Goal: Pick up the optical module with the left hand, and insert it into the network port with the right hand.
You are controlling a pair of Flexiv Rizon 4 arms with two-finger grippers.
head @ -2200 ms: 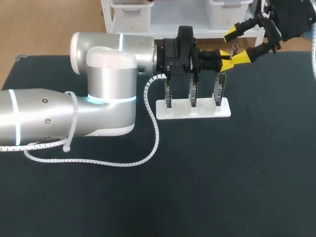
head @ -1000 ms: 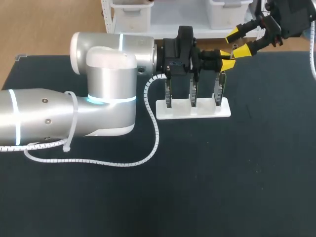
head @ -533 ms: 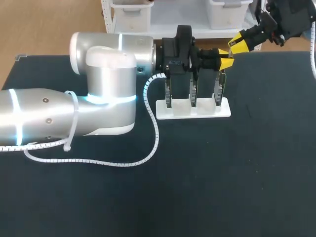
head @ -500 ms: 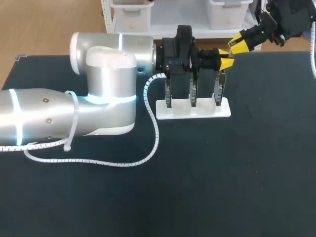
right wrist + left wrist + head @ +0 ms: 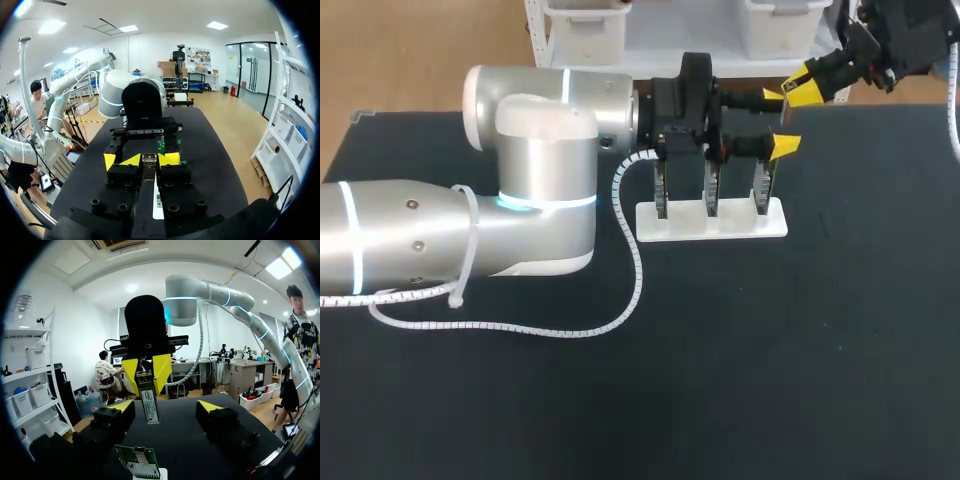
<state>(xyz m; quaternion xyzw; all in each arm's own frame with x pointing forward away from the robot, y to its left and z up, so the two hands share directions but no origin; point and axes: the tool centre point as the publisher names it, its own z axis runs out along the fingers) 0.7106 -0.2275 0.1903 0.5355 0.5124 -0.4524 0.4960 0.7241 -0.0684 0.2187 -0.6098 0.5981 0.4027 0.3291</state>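
Here, handover stage. Optical module (image 5: 148, 402): slim, metal-cased stick w/ a label on one face, held clear of the desk (image 5: 770, 350). The right gripper (image 5: 146, 377) has its fingers closed on one end of it. Left gripper (image 5: 166, 409): fingers spread wide, one on each side of the module, touching nothing.

Handling (est.): light, rigid, smooth-sided, so prone to slip or twist if pinched off-centre; connector end prob. delicate. Best hold: the flat sides of the casing, mid-to-rear, leaving the mating end free.

Views compared:
- Left wrist view shows the module's full length, plus a green circuit board (image 5: 134, 461) in the white holder (image 5: 150, 474) under the left gripper.
- Right wrist view shows only the module's near end, seated between its own yellow tips, w/ the left gripper ahead.
- Head view gives the layout: holder w/ three upright boards (image 5: 710, 190), both grippers near the end closer to the right arm. The module itself is too small to make out there.
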